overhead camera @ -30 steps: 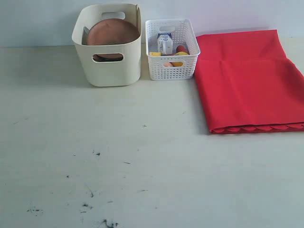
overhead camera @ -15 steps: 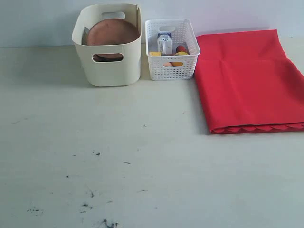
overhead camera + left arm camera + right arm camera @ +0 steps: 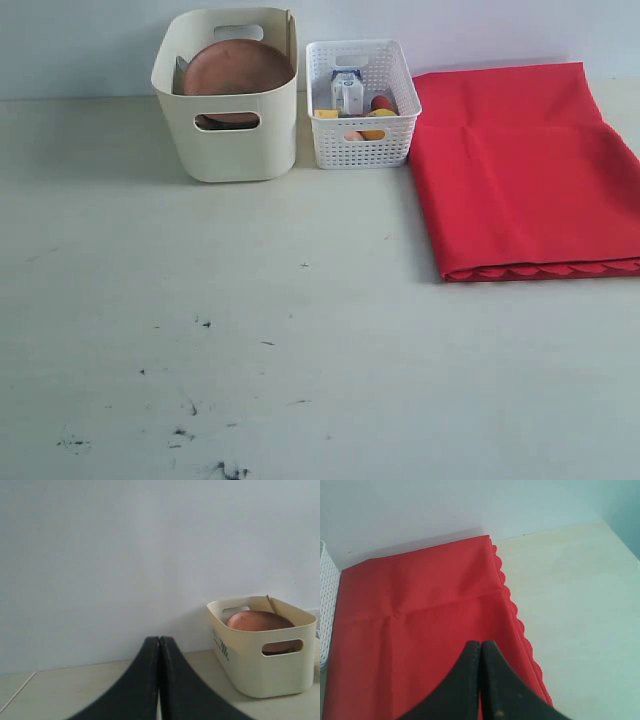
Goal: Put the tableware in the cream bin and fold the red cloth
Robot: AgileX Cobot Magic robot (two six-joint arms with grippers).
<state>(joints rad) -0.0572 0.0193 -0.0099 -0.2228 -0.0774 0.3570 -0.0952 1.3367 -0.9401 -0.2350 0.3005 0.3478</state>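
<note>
The cream bin (image 3: 228, 130) stands at the back left with the round brown plate (image 3: 237, 68) leaning inside it; the other tableware is mostly hidden. The left wrist view shows the same cream bin (image 3: 260, 665), the plate (image 3: 259, 621) and a thin chopstick tip (image 3: 270, 603) sticking up. The red cloth (image 3: 520, 170) lies folded flat at the back right, its scalloped edges stacked along the near side. My left gripper (image 3: 159, 641) is shut and empty, well away from the bin. My right gripper (image 3: 481, 644) is shut and empty facing the red cloth (image 3: 415, 620). Neither gripper shows in the exterior view.
A white lattice basket (image 3: 360, 103) with a milk carton (image 3: 348, 92) and food pieces stands between bin and cloth. Its edge (image 3: 326, 610) appears in the right wrist view. The pale table (image 3: 300, 350) carries small dark scuff marks near the front. A wall rises behind everything.
</note>
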